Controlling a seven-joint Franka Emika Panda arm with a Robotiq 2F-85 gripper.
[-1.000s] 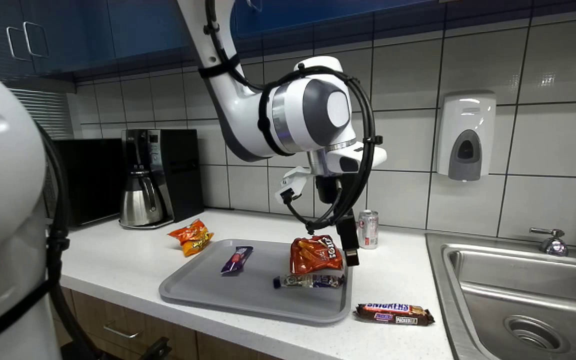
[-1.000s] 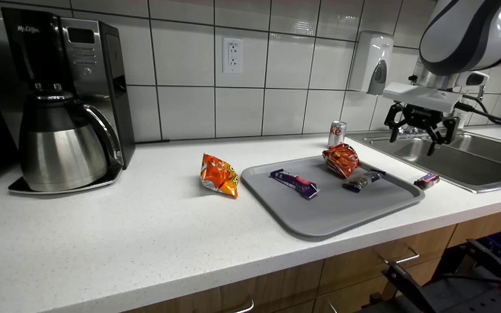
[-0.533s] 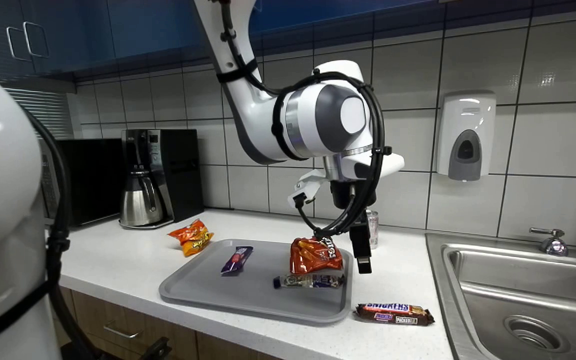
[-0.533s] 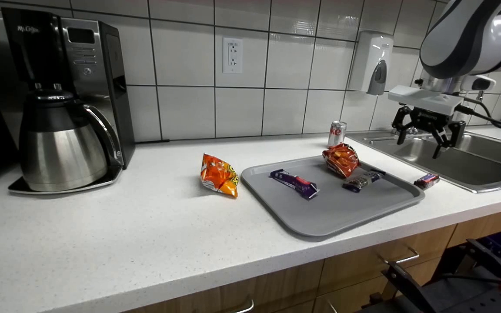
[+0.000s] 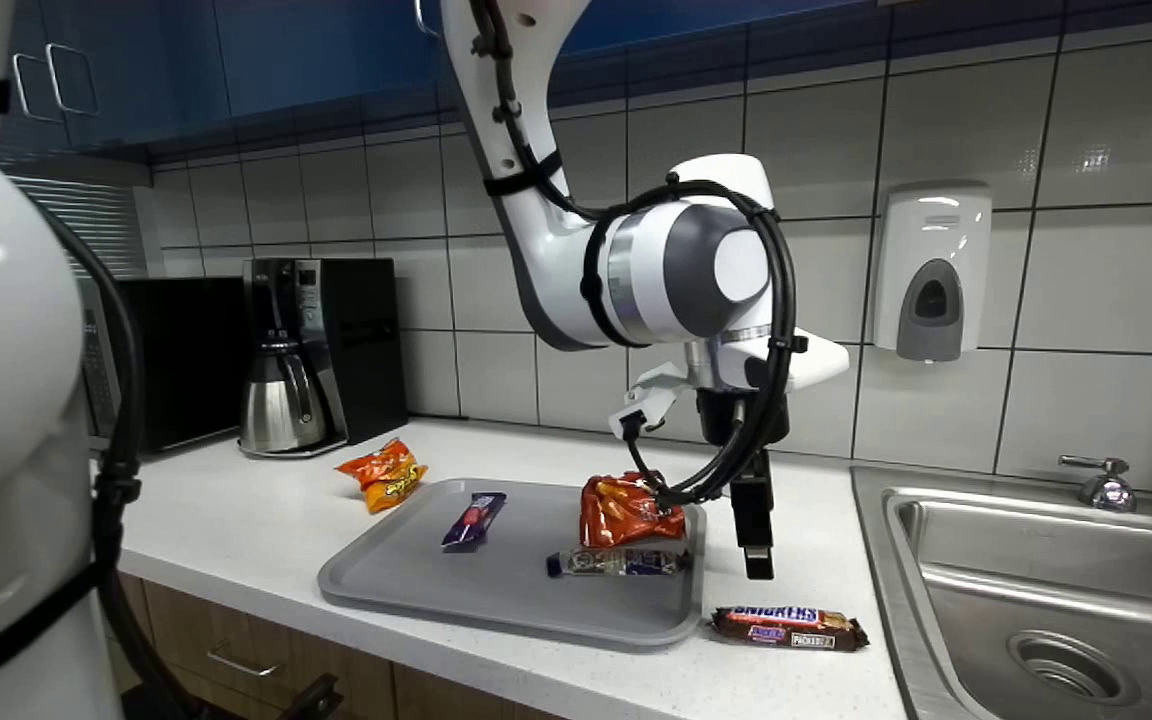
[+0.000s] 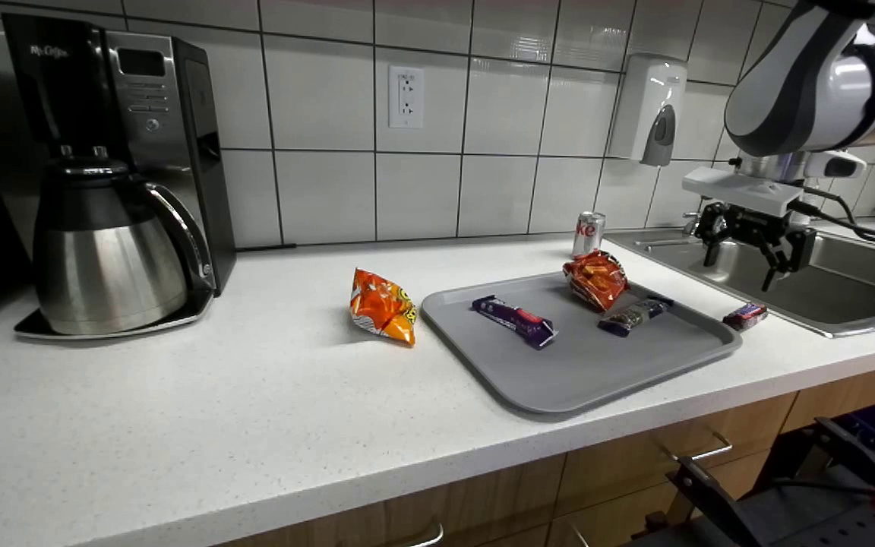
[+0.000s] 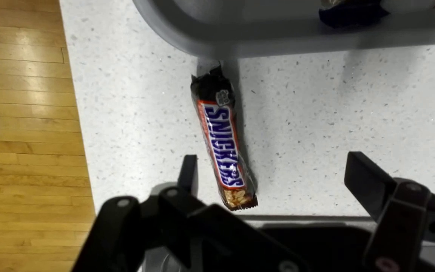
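Note:
My gripper [image 7: 272, 162] stands open above the counter, with nothing held between its fingers. Nearest to it is a Snickers bar [image 7: 223, 145] in a brown wrapper, lying flat on the white counter. In the wrist view the bar's lower end falls between the two fingertips, closer to the left one. In an exterior view the gripper [image 5: 759, 572] hangs a little above and behind the Snickers bar [image 5: 791, 630], apart from it. A grey tray [image 5: 496, 612] lies beside the bar. On it are a red chip bag [image 5: 626, 510], a purple-wrapped bar [image 5: 476, 520] and a clear-and-dark wrapped bar [image 5: 618, 563].
A metal sink [image 5: 1036, 560] borders the bar's other side. Behind the tray stands a silver can [image 6: 588, 234]. An orange snack bag [image 6: 383, 308] and a coffee maker [image 6: 115, 228] are farther along the counter. The counter's front edge drops to a wooden floor [image 7: 32, 158].
In an exterior view the arm has moved right and down, bringing the gripper closer to the Snickers bar. Its jaws have stayed open, and the objects on the counter have not moved.

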